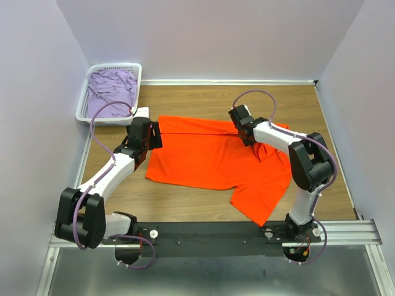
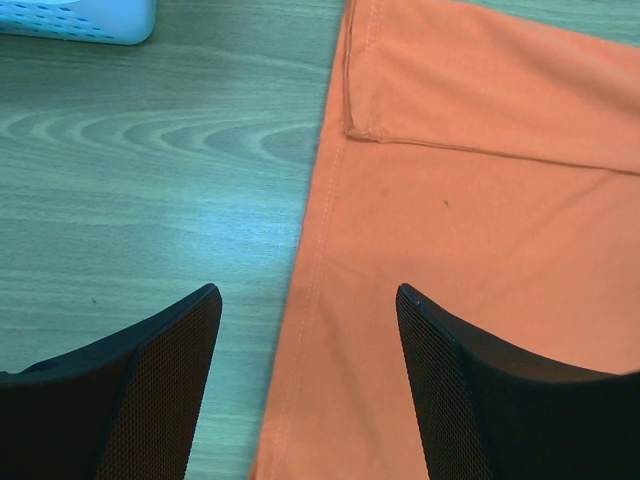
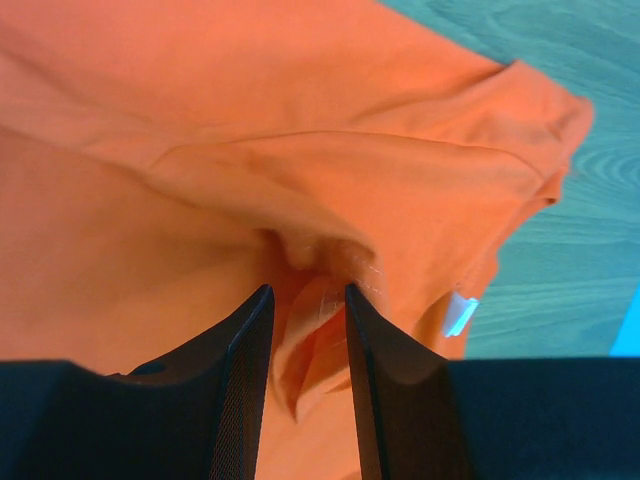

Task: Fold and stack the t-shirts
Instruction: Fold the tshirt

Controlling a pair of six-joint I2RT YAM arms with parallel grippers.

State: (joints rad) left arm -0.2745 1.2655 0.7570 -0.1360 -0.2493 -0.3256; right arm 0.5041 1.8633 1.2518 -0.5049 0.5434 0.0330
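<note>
orange t-shirt (image 1: 210,160) spread flat on the table (image 1: 185,98), right gripper (image 3: 308,292) part open over it, left gripper (image 2: 308,300) open at its edge

the right gripper's fingers are part open over a raised fold of orange cloth at the shirt's right side, not closed on it. the left gripper has its jaws wide apart with nothing held; the shirt's left edge runs between them, one finger over bare wood, the other over cloth. the lilac t-shirt (image 1: 112,89) lies crumpled in the white basket (image 1: 83,108) at the far left corner, just beyond the left gripper.
</note>
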